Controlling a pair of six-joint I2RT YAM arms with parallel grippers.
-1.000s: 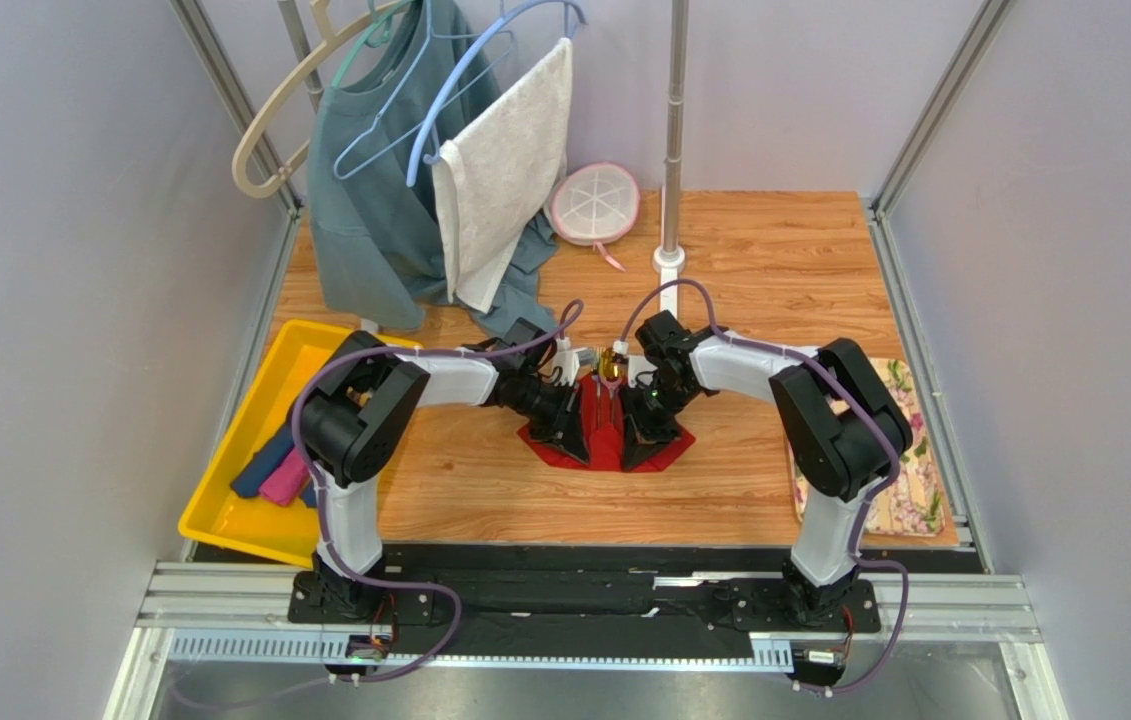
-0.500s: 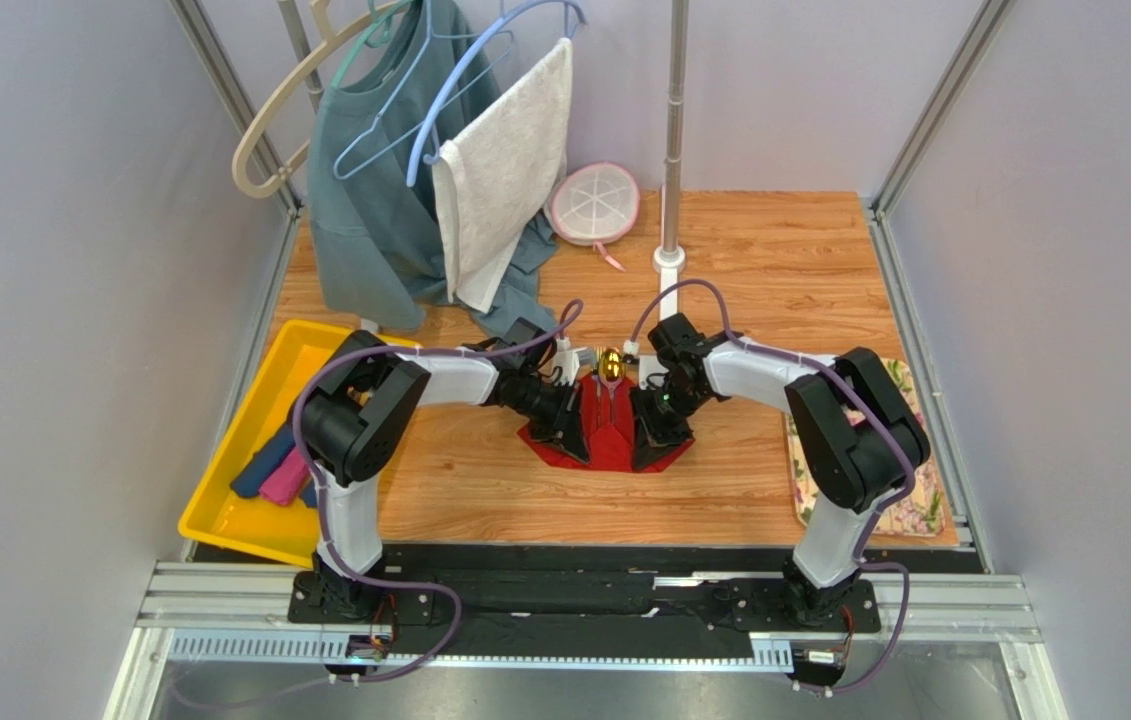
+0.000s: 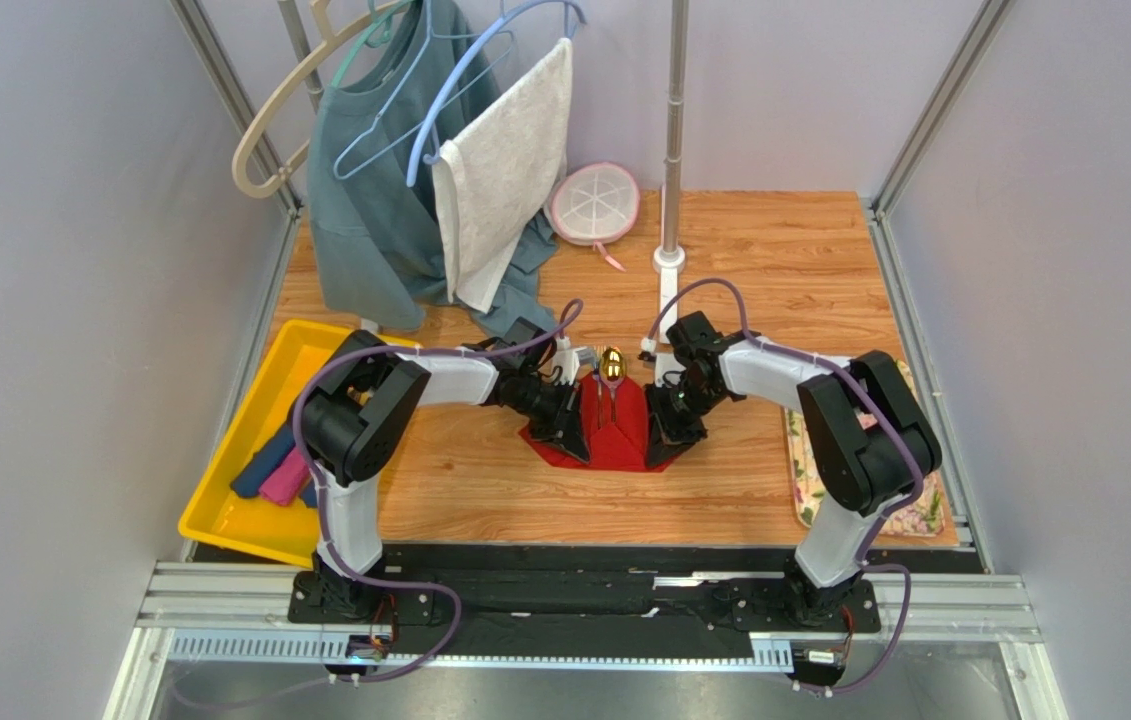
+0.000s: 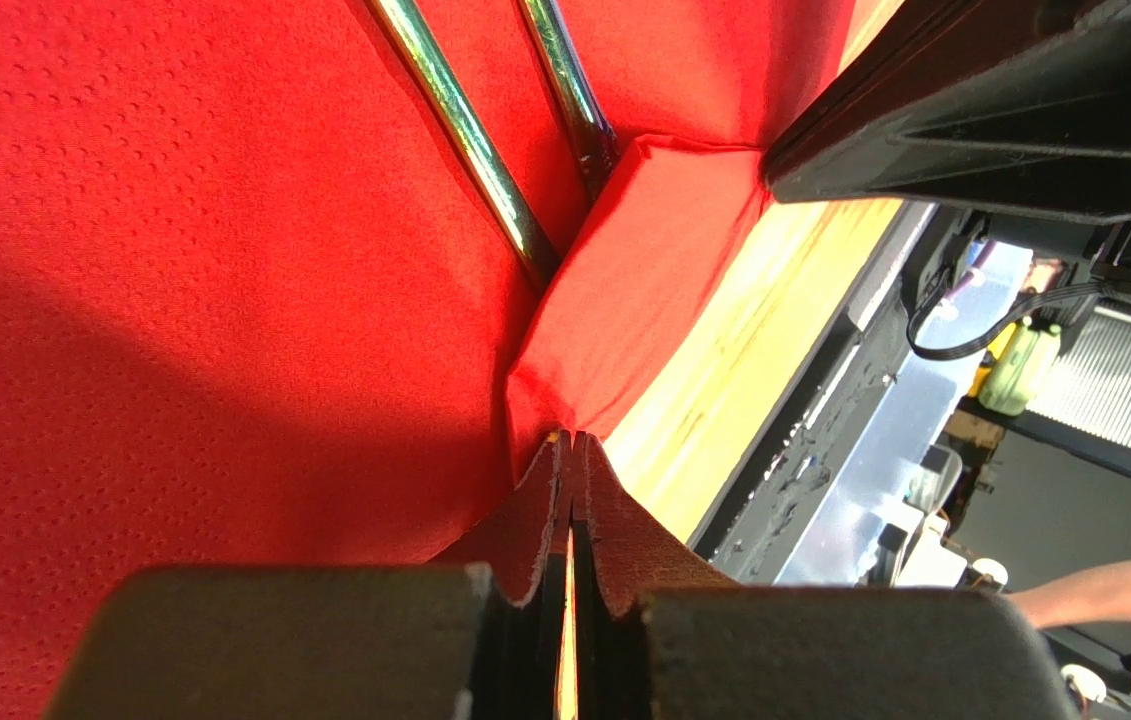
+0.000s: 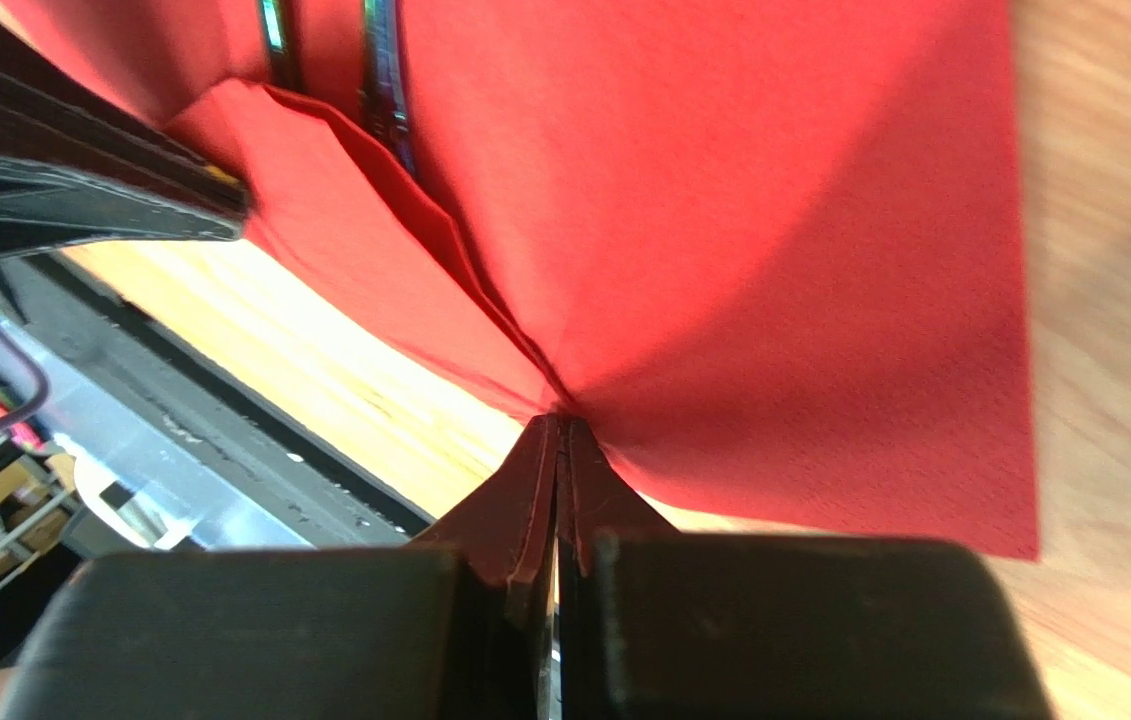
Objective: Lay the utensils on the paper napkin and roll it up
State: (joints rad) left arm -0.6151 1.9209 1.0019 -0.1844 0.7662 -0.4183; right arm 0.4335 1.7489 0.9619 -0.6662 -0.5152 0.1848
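On the table [image 3: 767, 255], the paper napkin [image 3: 616, 435] is pressed down along its folded edge by the closed left gripper [image 4: 571, 465] and right gripper [image 5: 558, 450], apparently to be folded over the utensils [image 3: 612, 365] laid along its centre.

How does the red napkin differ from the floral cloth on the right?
The red napkin is plain; the floral cloth is patterned beige. The left end effector and right end effector press on the napkin, which carries the utensils; the cloth lies flat, unheld. Both rest on the wooden table.
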